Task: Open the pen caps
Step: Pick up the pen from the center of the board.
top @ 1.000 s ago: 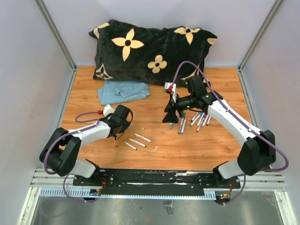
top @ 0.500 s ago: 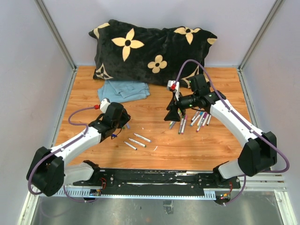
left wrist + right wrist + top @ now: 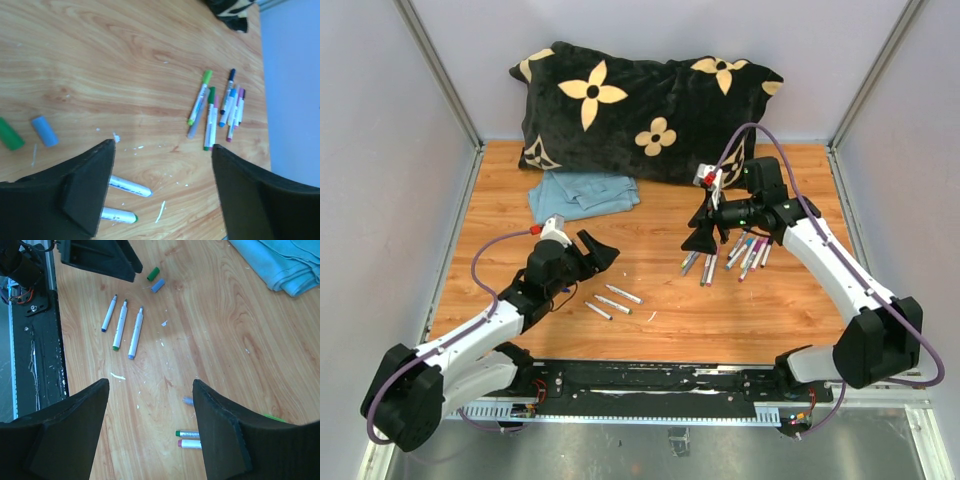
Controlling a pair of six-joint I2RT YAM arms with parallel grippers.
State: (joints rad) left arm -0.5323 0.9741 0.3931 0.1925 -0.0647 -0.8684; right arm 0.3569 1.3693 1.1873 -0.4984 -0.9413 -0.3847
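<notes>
Loose pen caps, one green (image 3: 10,140) and one blue (image 3: 45,131), lie on the wood left of my left gripper (image 3: 161,146); the right wrist view shows the same green cap (image 3: 153,274) and blue cap (image 3: 158,286). Three uncapped pens (image 3: 612,300) lie side by side near the front. A cluster of capped pens (image 3: 732,255) lies right of centre. My left gripper (image 3: 595,250) hangs open and empty above the uncapped pens (image 3: 129,186). Open and empty too, my right gripper (image 3: 701,240) hovers at the cluster's left edge, two capped pens (image 3: 189,434) showing by its right finger.
A black flowered pillow (image 3: 640,105) lies along the back, with a folded blue cloth (image 3: 582,192) in front of it. The black base rail (image 3: 650,380) runs along the near edge. A white scrap (image 3: 118,376) and a small blurred bluish thing (image 3: 187,400) lie on the wood.
My left gripper has opened wide and swung to the right, away from the two caps. My right gripper has shifted a little right, toward the capped pens.
</notes>
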